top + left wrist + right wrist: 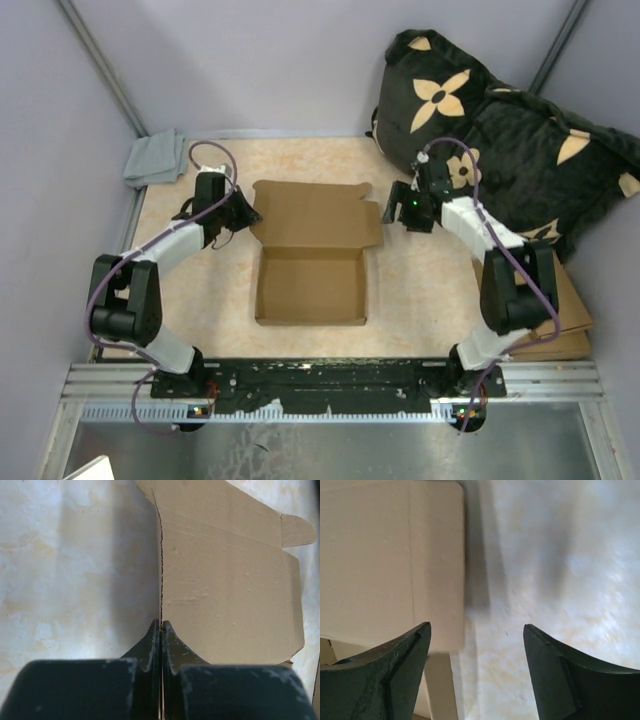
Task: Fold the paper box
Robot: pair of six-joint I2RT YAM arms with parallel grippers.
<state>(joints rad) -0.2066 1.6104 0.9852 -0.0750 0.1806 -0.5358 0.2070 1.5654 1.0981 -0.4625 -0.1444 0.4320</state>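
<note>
The paper box (310, 290) sits in the middle of the bench (420, 290), between the two arms. Its tray is already walled up on the near side, and its lid panel (315, 212) lies opened out flat on the far side. The lid's long axis runs left to right, so each short end faces one hand. The left hand (243, 212) is at the left end, and its fingers (150, 645) are pressed fully together on the thin cardboard edge there. Seen edge-on from the left wrist, that strip seems to stand up from the panel, which spreads away on the hand's right. The right hand (393, 212) hangs at the opposite end with its fingers spread wide and nothing between them. From its wrist, the right side flap (385, 555) lies flat under the left fingertip, while the other fingertip is over bare bench. The flap's outer edge therefore falls just inside the gap, on the side towards the box. As I judge it, the coming move turns on this offset. The right hand is the nearer one to the flat flap, and it would need to get that edge between its fingers in order to raise the flap, while the left hand holds its side.
</note>
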